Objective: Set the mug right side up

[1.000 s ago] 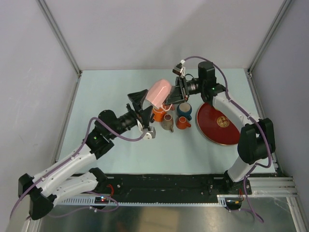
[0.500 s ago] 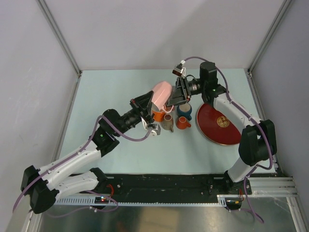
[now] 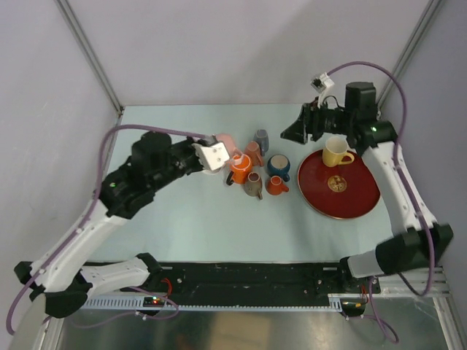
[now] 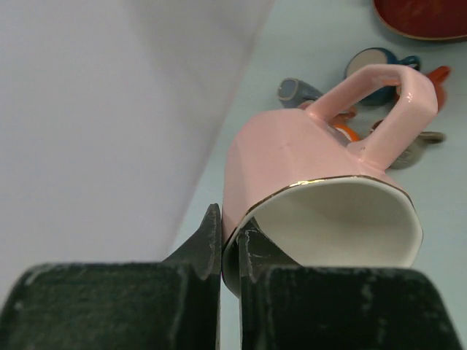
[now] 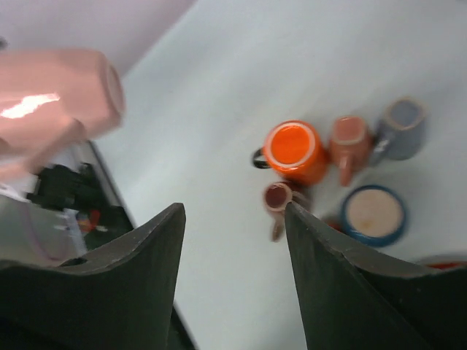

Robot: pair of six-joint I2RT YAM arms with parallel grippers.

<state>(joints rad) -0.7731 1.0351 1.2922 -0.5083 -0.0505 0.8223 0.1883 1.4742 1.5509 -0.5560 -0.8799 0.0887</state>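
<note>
From above, the left claw (image 3: 217, 151) is clenched on the pink mug (image 3: 226, 140), which sticks out just beyond its tips, toward the cluster of small cups. Right of that claw stand an orange mug (image 3: 241, 169), a blue cup (image 3: 278, 165) and a grey cup (image 3: 261, 138). The right claw (image 3: 292, 133) hangs well apart from the pink mug. A yellow mug (image 3: 337, 152) stands upright on the red plate (image 3: 343, 200) on the near side of the claw. From this view I cannot tell whether its fingers are spread.

On the left wrist camera, the left claw (image 4: 230, 251) pinches the pink mug (image 4: 306, 157) by its rim, one finger (image 4: 210, 237) outside the wall and the other inside. The mug's mouth faces back toward the claw and its handle (image 4: 383, 95) is uppermost in this view. Past the mug lie the grey cup (image 4: 295, 90), the blue cup (image 4: 372, 62) and the edge of the red plate (image 4: 423, 18).

On the right wrist camera, the right claw (image 5: 233, 240) is released, its fingers (image 5: 146, 270) wide apart with nothing between them. The pink mug (image 5: 58, 95) shows blurred, up and to the left of the claw. Ahead, on the table (image 5: 219, 87), sit the orange mug (image 5: 292, 149), the grey cup (image 5: 401, 127) and the blue cup (image 5: 372, 211).
</note>
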